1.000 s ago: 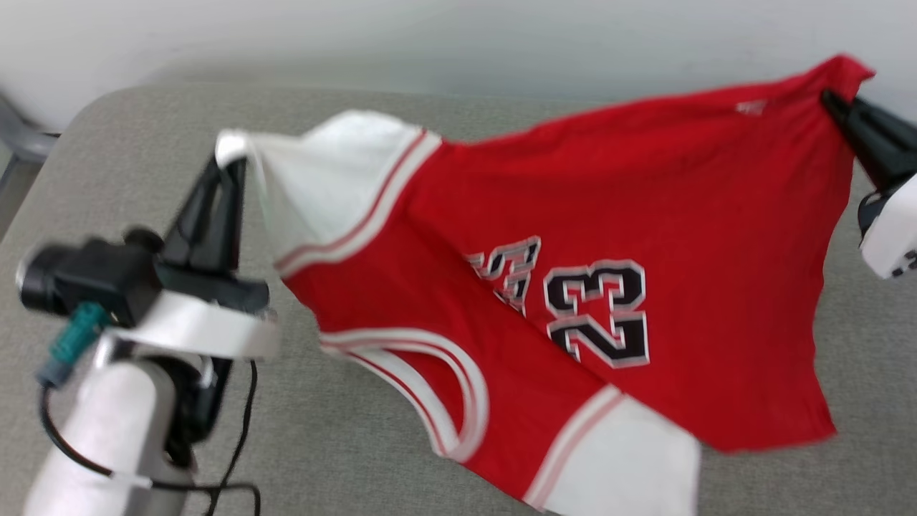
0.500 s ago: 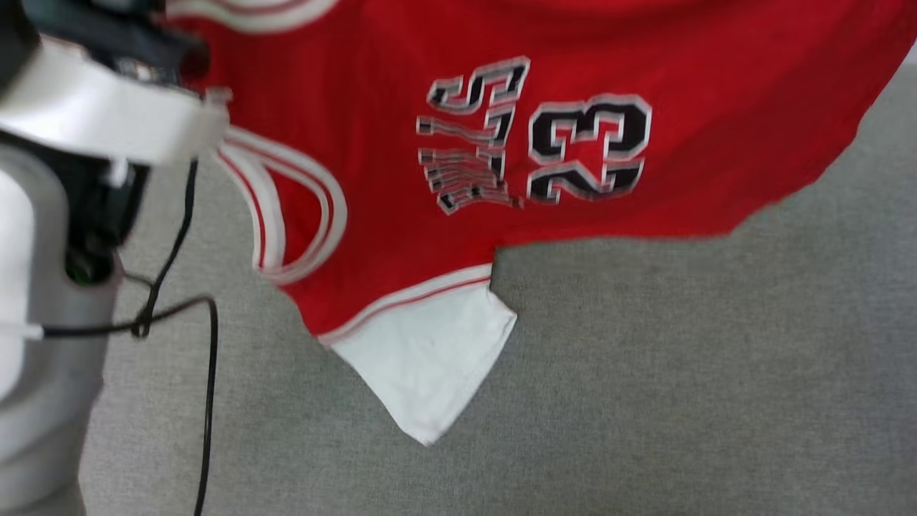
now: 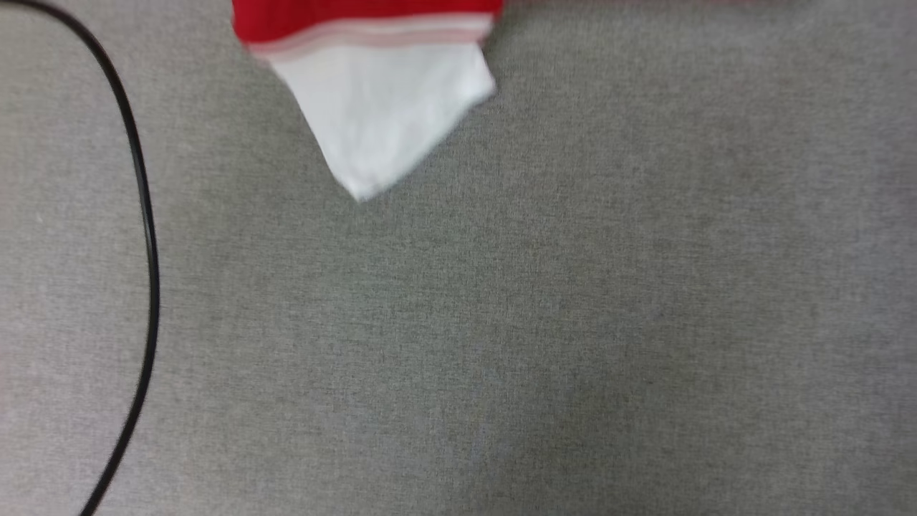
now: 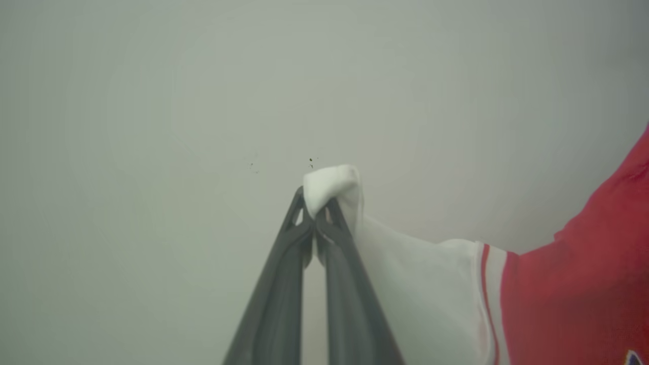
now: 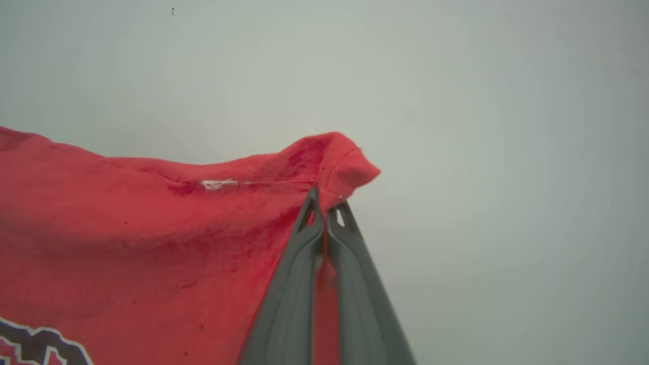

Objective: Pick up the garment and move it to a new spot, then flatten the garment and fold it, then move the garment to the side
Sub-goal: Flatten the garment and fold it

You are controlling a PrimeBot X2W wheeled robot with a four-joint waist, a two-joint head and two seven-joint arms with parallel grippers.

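a black cable (image 3: 147, 272) curves down the left edge of the head view across a grey tabletop (image 3: 573, 322). at upper centre a white sleeve (image 3: 380, 107) of the red garment (image 3: 358, 16) dangles into frame; whether its tip touches the surface cannot be told.

in the left wrist view, centre frame, the left gripper (image 4: 314, 208) is clamped on the bunched edge of a second sleeve (image 4: 405, 284). the red body runs off to the lower right against a pale wall (image 4: 152, 126).

in the right wrist view, centre frame, the right gripper (image 5: 327, 205) is pinched tight on a red hem corner. a small white mark (image 5: 218, 184) sits on the seam to its left, and printed lettering (image 5: 35, 339) shows at lower left.

the garment looks light, limp and quick to sag or swing. corners and seams, where the cloth doubles, seem the surest places to hold it.

the wrist views give the two grips, which the head view cuts off. the head view gives the hanging sleeve and the open surface beneath it for laying the garment down.
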